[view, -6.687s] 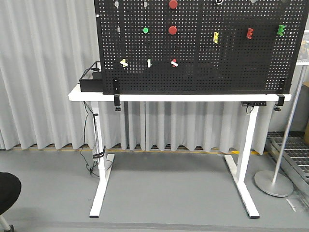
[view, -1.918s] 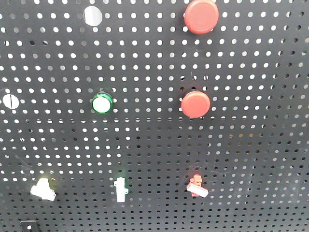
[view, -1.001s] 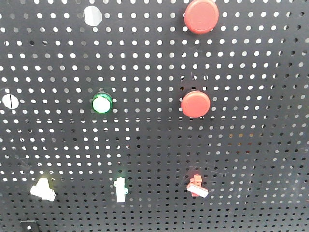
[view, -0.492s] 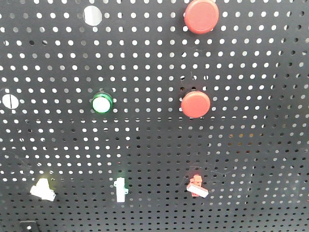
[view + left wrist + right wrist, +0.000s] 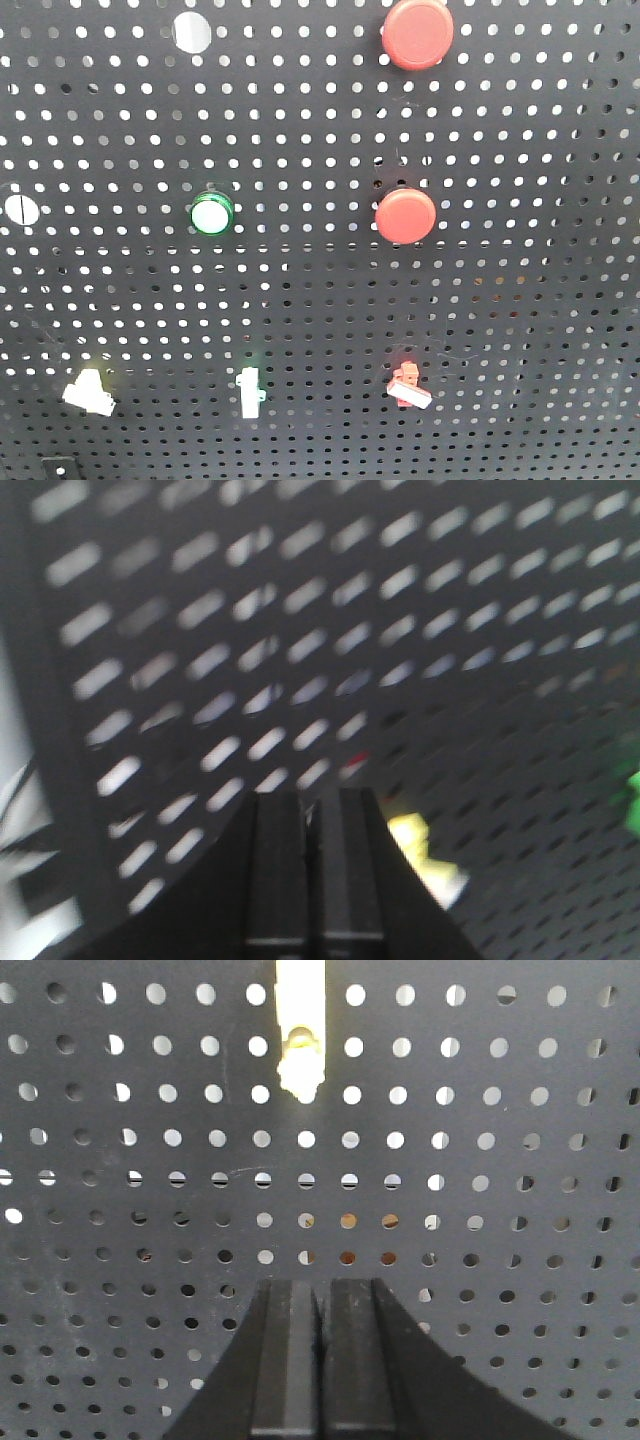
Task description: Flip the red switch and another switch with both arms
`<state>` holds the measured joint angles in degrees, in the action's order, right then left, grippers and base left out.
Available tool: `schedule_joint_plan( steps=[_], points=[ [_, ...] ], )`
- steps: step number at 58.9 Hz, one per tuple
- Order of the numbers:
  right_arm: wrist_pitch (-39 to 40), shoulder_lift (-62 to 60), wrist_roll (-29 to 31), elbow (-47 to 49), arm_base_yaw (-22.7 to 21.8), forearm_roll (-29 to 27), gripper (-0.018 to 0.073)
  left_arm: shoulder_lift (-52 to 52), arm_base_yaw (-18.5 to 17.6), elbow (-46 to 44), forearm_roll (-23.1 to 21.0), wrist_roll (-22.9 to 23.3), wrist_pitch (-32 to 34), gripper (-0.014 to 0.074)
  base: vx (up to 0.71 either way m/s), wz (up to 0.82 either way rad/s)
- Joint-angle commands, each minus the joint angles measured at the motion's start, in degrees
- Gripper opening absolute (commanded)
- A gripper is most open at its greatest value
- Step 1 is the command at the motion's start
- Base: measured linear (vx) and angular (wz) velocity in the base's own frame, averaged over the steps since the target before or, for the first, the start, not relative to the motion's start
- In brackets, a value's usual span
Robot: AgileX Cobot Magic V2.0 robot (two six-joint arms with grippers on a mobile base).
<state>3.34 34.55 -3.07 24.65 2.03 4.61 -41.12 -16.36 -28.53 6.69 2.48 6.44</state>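
The red switch (image 5: 408,385), small with a white lever, sits low on the black pegboard (image 5: 530,300). Another switch (image 5: 88,390), pale yellow, sits at the lower left. Neither arm shows in the front view. In the blurred left wrist view, my left gripper (image 5: 320,802) is shut and empty, close to the board, with the pale yellow switch (image 5: 422,852) just right of its tips. My right gripper (image 5: 322,1286) is shut and empty, facing the board below a pale yellowish lever (image 5: 300,1045) at the top edge. The red switch is out of both wrist views.
Two big round red push buttons (image 5: 417,33) (image 5: 405,215) and a green round button (image 5: 212,214) sit higher on the board. A slim white lever with a green base (image 5: 250,390) stands between the two switches. A green blur (image 5: 632,802) shows at the left wrist view's right edge.
The front view has gone from the whole board and table to a close view of the pegboard. Over the last two seconds nothing in it has moved.
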Motion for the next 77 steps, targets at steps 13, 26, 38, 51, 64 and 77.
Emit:
schedule_joint_plan(
  steps=[13, 26, 38, 51, 64, 77],
  points=[
    [5.1, 0.19, 0.44, 2.1, -0.23, 0.31, -0.0006, -8.31, -2.64, -4.81, -0.44, 1.03, 5.91, 0.0002, 0.0, 0.0],
    [5.1, 0.19, 0.44, 2.1, -0.23, 0.31, -0.0006, -10.67, -3.88, -4.81, -0.44, 1.26, 4.52, 0.0002, 0.0, 0.0],
    [5.1, 0.19, 0.44, 2.1, -0.23, 0.31, -0.0006, -11.04, -3.88, -4.81, -0.44, 7.0, 1.09, 0.0002, 0.0, 0.0],
    [5.1, 0.19, 0.44, 2.1, -0.23, 0.31, -0.0006, -10.99, -3.88, -4.81, -0.44, 14.89, -3.94, 0.0002, 0.0, 0.0],
    [5.1, 0.19, 0.44, 2.1, -0.23, 0.31, -0.0006, -10.2, -3.88, -4.81, -0.44, 18.67, -6.77, 0.0002, 0.0, 0.0],
    [5.37, 0.19, 0.44, 2.1, 0.0, 0.38, -0.0006, -4.56, -3.88, -4.81, -0.44, 18.65, -6.44, 0.0002, 0.0, 0.0]
  ],
)
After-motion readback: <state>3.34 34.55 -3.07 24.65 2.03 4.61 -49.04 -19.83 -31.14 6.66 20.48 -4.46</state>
